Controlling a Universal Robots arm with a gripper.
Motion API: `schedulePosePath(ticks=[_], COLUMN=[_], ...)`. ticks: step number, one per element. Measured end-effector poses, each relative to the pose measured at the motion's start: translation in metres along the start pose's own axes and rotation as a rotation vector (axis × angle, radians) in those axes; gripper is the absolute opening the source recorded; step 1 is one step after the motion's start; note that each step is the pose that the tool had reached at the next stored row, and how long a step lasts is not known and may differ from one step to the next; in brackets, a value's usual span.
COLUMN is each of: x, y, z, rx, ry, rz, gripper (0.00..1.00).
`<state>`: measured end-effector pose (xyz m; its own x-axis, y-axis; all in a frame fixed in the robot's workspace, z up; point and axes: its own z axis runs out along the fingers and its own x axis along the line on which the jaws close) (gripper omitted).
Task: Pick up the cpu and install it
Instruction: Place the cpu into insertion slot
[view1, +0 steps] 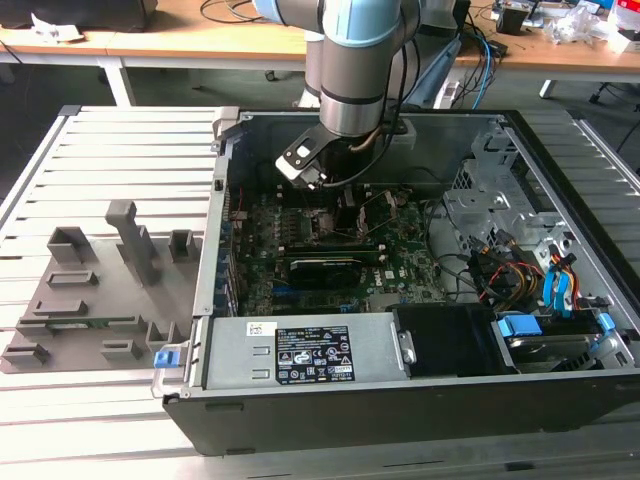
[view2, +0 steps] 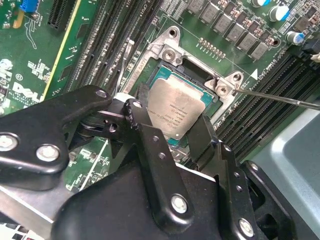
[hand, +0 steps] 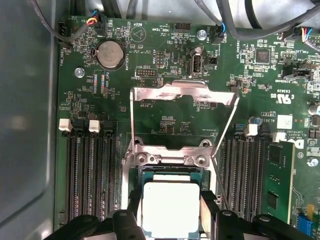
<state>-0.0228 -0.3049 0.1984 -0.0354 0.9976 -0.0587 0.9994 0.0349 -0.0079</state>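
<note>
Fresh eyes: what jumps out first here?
The arm, its wrist down inside the open computer case in the middle of the exterior view, grabs the eye first. In the first wrist view, the silver cpu sits at the socket, the load plate flipped open, with the claw right at it.

Likely lab: cluttered workbenches (view1: 180, 45), cables (view1: 487, 70)
</note>
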Motion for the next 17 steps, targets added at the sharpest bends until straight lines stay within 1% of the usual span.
schedulePosePath(ticks=[3,7,12,16,17], x=[0.0004,0.0004,0.0009,0.0009,0.0016], y=[0.0008,0.0035,0.0033,0.0033,0.0038], z=[0.0007,0.0008,0.0017,0.0019,0.0029], rx=[0.0003,0.0001,0.0015,0.0012,-0.0019], ry=[0.0004,0.0,0.0071,0.0081,0.0126], rz=[0.0,0.0,0.001,0.001,0.001], gripper=[0.55,0.55,0.55,0.55,0.55])
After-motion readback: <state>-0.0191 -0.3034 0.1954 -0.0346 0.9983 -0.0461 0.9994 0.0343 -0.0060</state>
